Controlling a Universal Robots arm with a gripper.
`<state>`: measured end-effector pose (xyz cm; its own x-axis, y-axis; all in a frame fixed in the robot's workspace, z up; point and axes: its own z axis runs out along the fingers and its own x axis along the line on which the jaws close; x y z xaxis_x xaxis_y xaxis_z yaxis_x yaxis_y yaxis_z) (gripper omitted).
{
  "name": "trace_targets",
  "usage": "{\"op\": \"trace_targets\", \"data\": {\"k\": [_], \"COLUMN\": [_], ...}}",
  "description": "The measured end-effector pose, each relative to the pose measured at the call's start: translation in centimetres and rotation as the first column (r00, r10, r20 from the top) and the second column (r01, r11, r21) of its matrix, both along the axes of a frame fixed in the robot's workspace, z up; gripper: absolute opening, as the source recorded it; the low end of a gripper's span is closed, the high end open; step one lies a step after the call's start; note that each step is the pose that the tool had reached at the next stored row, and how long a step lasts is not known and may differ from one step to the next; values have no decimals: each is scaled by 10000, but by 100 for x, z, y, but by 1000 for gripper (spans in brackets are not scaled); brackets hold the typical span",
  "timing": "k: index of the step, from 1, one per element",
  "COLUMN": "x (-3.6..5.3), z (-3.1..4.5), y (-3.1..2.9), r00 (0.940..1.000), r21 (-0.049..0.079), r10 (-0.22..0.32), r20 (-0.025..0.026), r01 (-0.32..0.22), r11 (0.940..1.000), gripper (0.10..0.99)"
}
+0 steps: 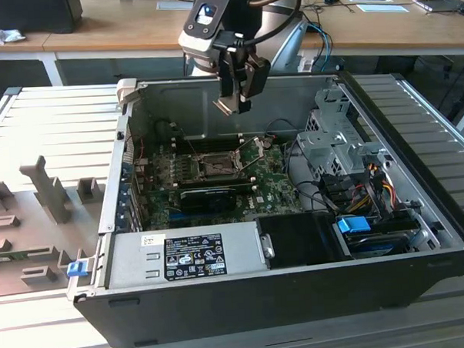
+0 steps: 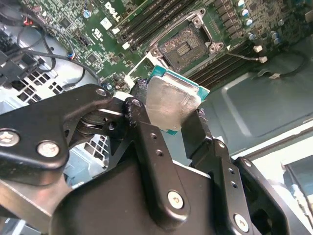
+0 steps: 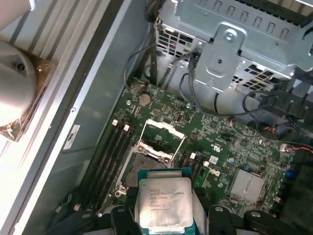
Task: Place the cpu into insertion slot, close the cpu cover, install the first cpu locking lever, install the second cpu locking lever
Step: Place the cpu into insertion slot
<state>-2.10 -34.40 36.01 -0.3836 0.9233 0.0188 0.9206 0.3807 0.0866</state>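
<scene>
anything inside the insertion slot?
No: the insertion slot shows a bare dark centre. The cpu, clamped in the gripper above, hides one slot edge in the first wrist view.

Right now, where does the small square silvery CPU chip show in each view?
Exterior view: the small square silvery cpu hangs in the black pincer, above the open case.
Second wrist view: cpu clamped between the black fingers, in front of the socket.
First wrist view: cpu, pale face toward the camera, just before the socket.
Shared landmark: the square silver-framed insertion slot on the green board.

I see print on the cpu point(image 3: 165, 203), a white logo point(image 2: 111, 11) on the motherboard point(image 2: 58, 19), and a label point(image 1: 193, 255) on the neighbouring power supply point(image 1: 135, 259).
</scene>
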Motion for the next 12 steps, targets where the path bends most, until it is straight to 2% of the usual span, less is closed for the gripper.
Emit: {"op": "trace_targets", "data": {"k": [5, 7, 9, 12], "x": [-3, -4, -3, -3], "z": [-9, -17, -29, -61], "y": [0, 0, 0, 0], "r00": [9999, 9998, 9985, 9916], "r21": [0, -2, 0, -2], "r10": [-109, -222, -541, -1296], "r20": [-5, -23, -41, -54], "r01": [109, 222, 541, 1296], "r11": [9999, 9998, 9985, 9916], "gripper": [525, 525, 525, 525]}}
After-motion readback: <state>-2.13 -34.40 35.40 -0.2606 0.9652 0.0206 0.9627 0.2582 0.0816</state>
